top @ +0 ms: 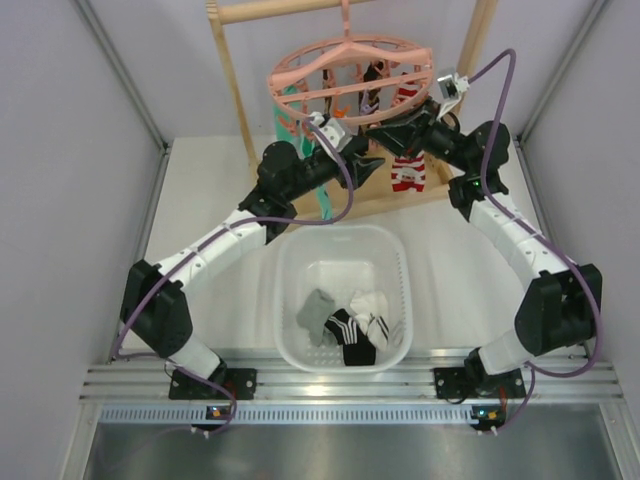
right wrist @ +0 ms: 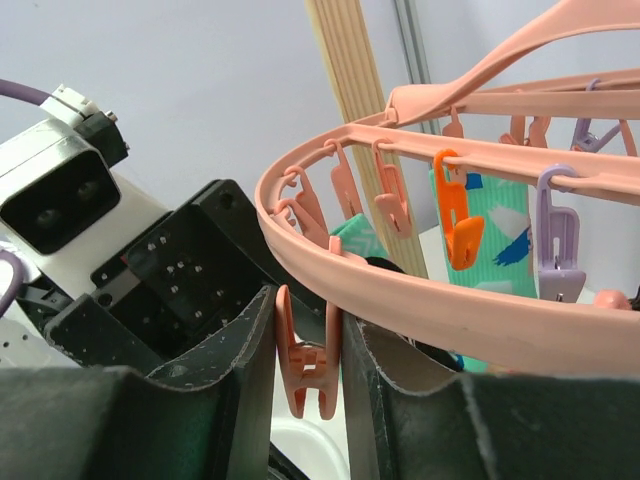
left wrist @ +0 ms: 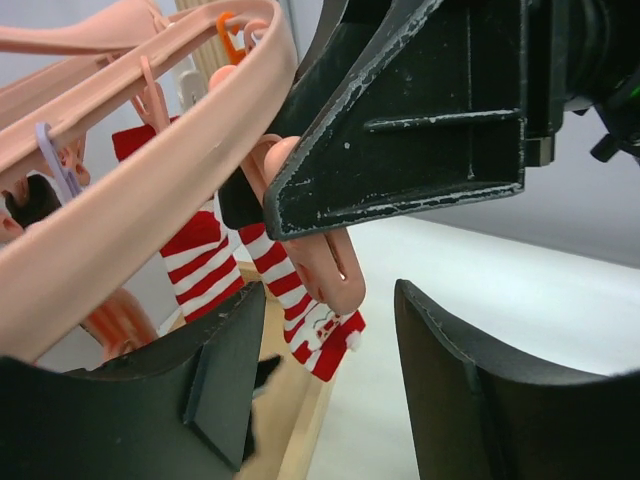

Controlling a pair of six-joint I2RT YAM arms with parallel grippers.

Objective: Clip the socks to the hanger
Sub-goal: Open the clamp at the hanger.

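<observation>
The round pink hanger (top: pixel 300 72) hangs from the wooden rack, and both grippers meet under its near rim. My right gripper (right wrist: pixel 308 315) is shut on a pink clip peg (right wrist: pixel 310 365) that dangles from the hanger's outer ring (right wrist: pixel 420 290), one finger pressing on each side. My left gripper (left wrist: pixel 330 330) stands open just below that peg (left wrist: pixel 325 270), with nothing between its fingers. A scrap of black fabric (left wrist: pixel 264 371) shows beside its left finger; I cannot tell what it is. Grey (top: pixel 318 315), black striped (top: pixel 350 338) and white (top: pixel 372 305) socks lie in the basket.
The white laundry basket (top: pixel 285 290) stands between the arm bases. A light wooden rack (top: pixel 232 90) holds the hanger at the back. A red-and-white striped sock (left wrist: pixel 300 300) and a teal patterned sock (right wrist: pixel 500 230) hang clipped. Orange (right wrist: pixel 458 215) and lilac (right wrist: pixel 560 240) pegs hang nearby.
</observation>
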